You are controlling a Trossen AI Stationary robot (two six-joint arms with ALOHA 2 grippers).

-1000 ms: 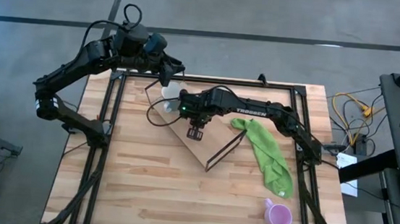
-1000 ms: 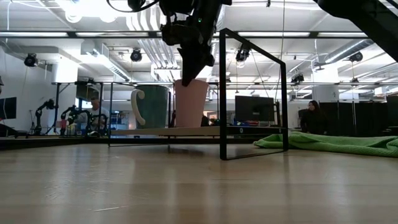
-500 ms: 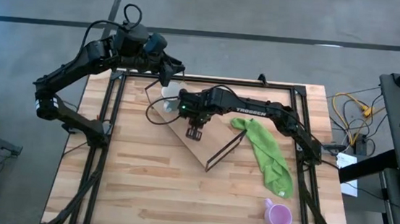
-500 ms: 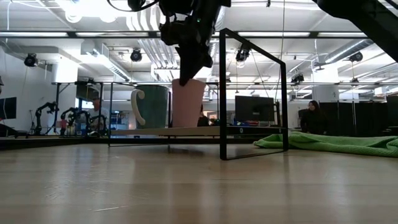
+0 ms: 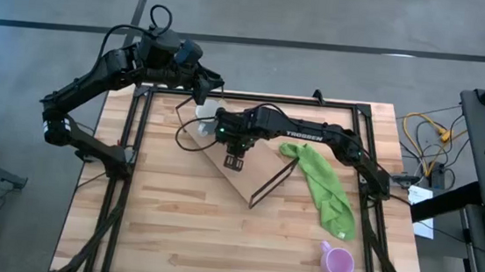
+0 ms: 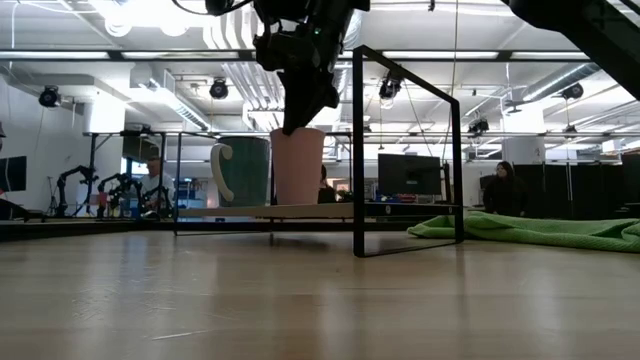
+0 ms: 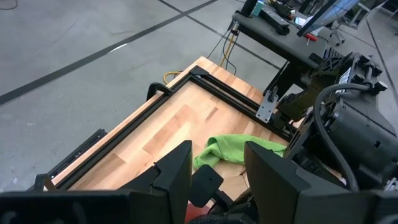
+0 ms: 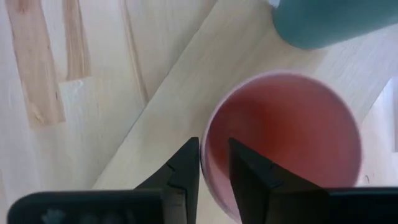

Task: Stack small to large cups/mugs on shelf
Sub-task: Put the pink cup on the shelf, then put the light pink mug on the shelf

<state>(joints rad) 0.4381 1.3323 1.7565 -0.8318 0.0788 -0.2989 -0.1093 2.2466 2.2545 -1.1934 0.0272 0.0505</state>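
— While the right gripper (image 8: 213,163) hangs over the shelf (image 5: 248,173), what does it hold?
— Its fingers are opening around the pink cup's (image 8: 283,137) rim; the cup stands on the shelf, the teal mug (image 6: 243,170) just beside it at ten o'clock.
— And the left gripper (image 5: 216,85)?
— Spread, above the table's far edge.

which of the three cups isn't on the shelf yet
The lilac-purple mug, alone on the tabletop near the green cloth. The salmon-pink cup and the teal mug stand side by side on the shelf.
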